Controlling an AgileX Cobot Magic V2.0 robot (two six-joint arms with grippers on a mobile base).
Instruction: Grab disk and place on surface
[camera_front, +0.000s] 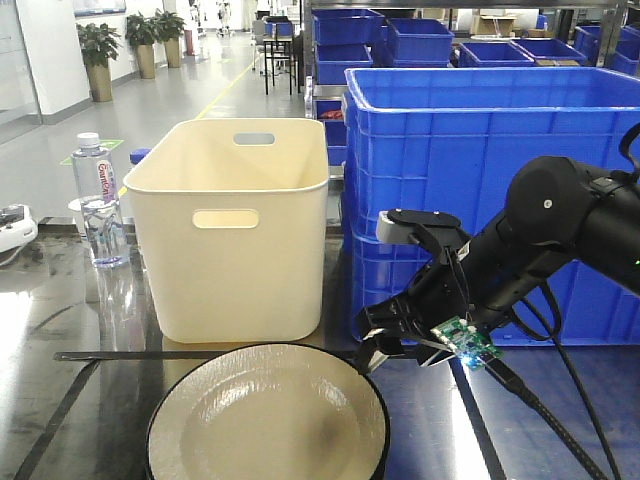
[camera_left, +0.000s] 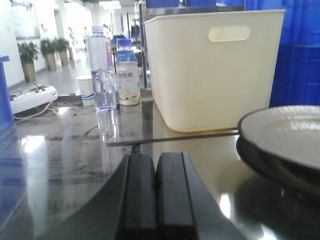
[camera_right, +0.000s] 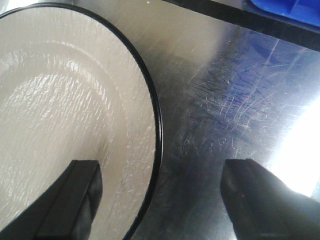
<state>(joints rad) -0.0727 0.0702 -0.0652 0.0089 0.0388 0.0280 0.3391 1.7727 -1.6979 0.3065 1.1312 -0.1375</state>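
Right gripper (camera_right: 160, 192) is spread wide and empty, straddling the rim of the disk (camera_front: 268, 418) at its 3 o'clock edge, on the glossy tabletop (camera_front: 80, 330). Grasping is judged in hand; closing is needed next. Left gripper (camera_left: 156, 200) is pressed closed, moving.

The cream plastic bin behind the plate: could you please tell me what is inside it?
The cream bin shows only bare inner walls and a handle cutout from the front view; no contents rise above its rim. Its floor is hidden by the front wall, so anything lying low inside cannot be seen.
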